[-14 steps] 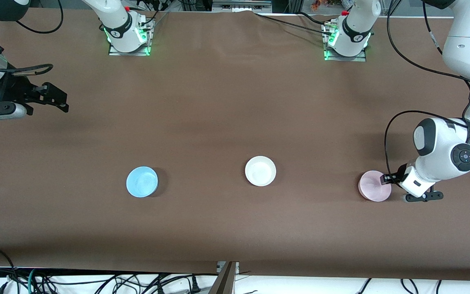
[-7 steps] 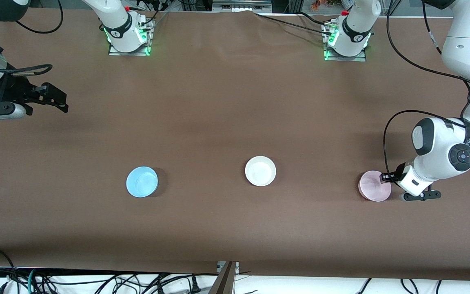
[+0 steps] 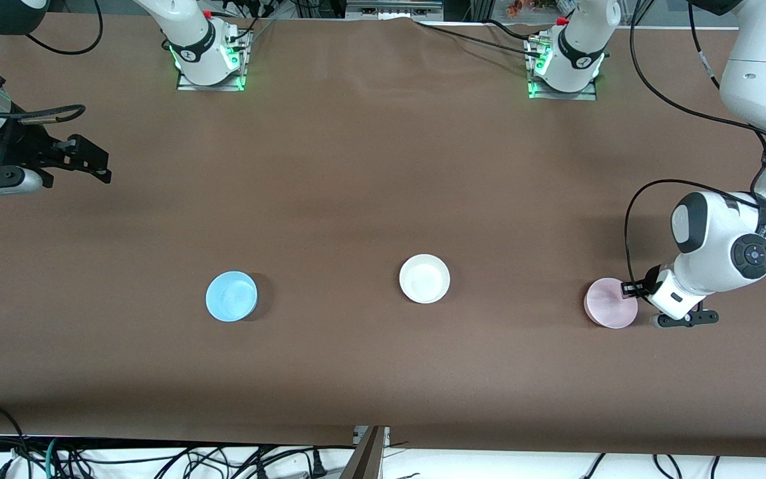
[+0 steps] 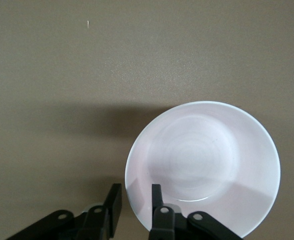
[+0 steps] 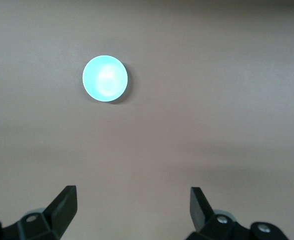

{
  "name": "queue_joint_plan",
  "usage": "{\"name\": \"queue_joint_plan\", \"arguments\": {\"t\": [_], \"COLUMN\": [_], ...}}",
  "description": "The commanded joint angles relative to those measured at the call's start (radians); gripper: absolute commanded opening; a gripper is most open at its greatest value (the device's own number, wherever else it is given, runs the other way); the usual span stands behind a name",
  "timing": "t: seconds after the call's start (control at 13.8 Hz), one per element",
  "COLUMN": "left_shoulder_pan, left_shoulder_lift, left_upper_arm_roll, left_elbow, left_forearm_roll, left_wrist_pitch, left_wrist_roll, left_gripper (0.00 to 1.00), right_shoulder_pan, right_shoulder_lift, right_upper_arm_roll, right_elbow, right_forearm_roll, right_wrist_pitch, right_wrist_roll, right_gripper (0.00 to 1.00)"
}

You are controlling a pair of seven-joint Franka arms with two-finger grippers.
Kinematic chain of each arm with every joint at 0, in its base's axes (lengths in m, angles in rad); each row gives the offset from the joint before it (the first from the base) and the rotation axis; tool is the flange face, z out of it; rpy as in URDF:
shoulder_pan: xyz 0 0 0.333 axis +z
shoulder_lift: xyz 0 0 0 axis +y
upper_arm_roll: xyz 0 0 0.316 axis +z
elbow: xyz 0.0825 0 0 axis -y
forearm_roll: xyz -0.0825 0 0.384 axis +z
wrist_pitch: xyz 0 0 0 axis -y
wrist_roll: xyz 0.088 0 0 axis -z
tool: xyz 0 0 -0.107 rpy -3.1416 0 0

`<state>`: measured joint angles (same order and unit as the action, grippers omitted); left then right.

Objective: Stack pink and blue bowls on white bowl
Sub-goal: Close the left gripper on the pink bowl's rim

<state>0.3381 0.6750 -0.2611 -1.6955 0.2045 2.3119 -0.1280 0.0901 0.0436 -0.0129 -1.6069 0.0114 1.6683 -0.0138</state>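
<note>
The pale pink bowl [image 3: 608, 306] sits on the table toward the left arm's end. My left gripper [image 3: 626, 290] is low at its rim, one finger inside the bowl and one outside, closing on the rim. The left wrist view shows the pink bowl [image 4: 201, 160] with my left gripper [image 4: 137, 194] on its edge. The white bowl [image 3: 424, 279] sits mid-table. The sky blue bowl [image 3: 231, 296] sits toward the right arm's end. My right gripper [image 3: 98, 166] waits open and empty, raised over bare table. The right wrist view shows the blue bowl [image 5: 105, 78] well off from my right gripper [image 5: 134, 200].
The three bowls lie in a row across the brown table [image 3: 383, 166], with wide gaps between them. The arm bases [image 3: 209, 60] stand at the table's edge farthest from the front camera. Cables [image 3: 157, 459] hang below the nearest edge.
The left arm's wrist shifted slightly at the pink bowl's rim, then held still. The bowls and the right arm have not moved.
</note>
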Motion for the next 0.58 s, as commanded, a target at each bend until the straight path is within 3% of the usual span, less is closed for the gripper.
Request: {"name": "queue_joint_plan", "arguments": {"t": [0.0, 0.51], "left_shoulder_pan": [0.009, 0.009], "left_shoulder_lift": [-0.017, -0.017], "left_upper_arm_roll": [-0.007, -0.007], "left_elbow": [-0.015, -0.013], "left_forearm_roll": [0.033, 0.033], "left_wrist_pitch": [-0.002, -0.002], "left_wrist_roll": [0.013, 0.013], "left_gripper": [0.26, 0.16], "right_shoulder_pan": [-0.012, -0.010], "right_shoulder_lift": [0.009, 0.009], "right_upper_arm_roll": [0.011, 0.011], "right_elbow": [0.022, 0.024], "right_forearm_roll": [-0.005, -0.007], "right_wrist_pitch": [-0.013, -0.012], "right_wrist_roll": [0.008, 0.008], "right_gripper": [1.00, 1.00]}}
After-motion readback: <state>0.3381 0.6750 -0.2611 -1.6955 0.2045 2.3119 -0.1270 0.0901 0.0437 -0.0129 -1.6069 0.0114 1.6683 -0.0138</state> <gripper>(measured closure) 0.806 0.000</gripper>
